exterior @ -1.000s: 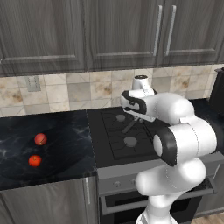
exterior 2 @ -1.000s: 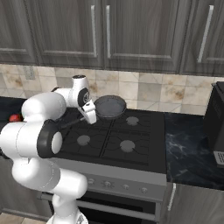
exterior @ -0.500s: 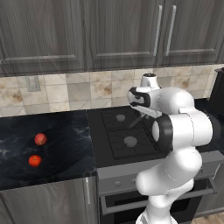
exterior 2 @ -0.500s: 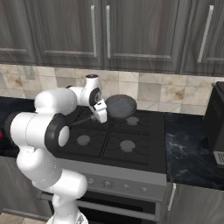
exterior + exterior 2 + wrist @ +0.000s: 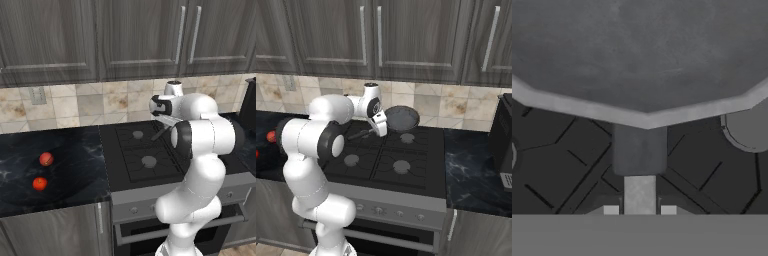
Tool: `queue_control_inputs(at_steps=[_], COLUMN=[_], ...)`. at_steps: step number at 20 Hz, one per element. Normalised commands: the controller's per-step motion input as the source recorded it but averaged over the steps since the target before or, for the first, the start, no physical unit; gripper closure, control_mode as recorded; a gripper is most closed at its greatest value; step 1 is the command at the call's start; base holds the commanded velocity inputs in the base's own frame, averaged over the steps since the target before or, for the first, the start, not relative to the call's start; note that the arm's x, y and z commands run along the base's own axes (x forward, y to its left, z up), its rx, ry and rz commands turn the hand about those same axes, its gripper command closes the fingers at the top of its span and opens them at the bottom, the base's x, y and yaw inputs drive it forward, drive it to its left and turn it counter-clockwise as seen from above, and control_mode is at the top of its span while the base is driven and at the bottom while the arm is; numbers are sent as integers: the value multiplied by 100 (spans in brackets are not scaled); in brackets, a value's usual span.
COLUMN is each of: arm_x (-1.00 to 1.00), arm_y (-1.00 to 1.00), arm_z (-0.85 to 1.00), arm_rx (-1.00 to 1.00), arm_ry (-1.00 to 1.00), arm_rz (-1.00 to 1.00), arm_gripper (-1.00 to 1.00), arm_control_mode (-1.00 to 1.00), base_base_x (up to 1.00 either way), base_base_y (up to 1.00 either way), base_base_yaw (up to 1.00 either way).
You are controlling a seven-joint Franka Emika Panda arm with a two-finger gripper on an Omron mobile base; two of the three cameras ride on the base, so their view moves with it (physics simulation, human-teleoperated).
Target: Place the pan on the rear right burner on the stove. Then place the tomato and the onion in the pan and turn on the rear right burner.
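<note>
Dark wood cabinets and a beige tiled wall stand behind the black stove (image 5: 406,160). Above it the gripper (image 5: 377,131) is pinched on the thin straight handle of the pan (image 5: 402,118), holding the shallow round dark-grey metal dish raised over the back of the cooktop, near the rear right burner (image 5: 407,136) with its grey cap and black grate bars. On the glossy black marbled counter (image 5: 60,165) left of the stove lie the dull pinkish onion (image 5: 46,158) and the bright tomato (image 5: 39,183), near each other, apart

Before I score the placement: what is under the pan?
The pan, held by its handle in the hand, sits above the stove grates. The rear right burner peeks out beside it; the rest is covered.
</note>
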Motion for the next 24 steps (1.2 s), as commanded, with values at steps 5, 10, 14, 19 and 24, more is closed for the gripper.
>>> queue_control_inputs(at_steps=[5, 10, 14, 19, 24], arm_x=[26, 21, 9, 1, 0], arm_y=[-11, -10, -7, -4, -3], arm_z=[-3, -10, -17, -22, -26], arm_rx=[0, 0, 0, 0, 1], arm_ry=[2, 1, 2, 1, 1], arm_rz=[0, 0, 0, -2, -3], arm_gripper=[100, 100, 100, 100, 100], arm_control_mode=[-100, -100, -100, -100, -100], base_base_x=[0, 0, 0, 0, 0], base_base_y=[0, 0, 0, 0, 0], base_base_yaw=[0, 0, 0, 0, 0])
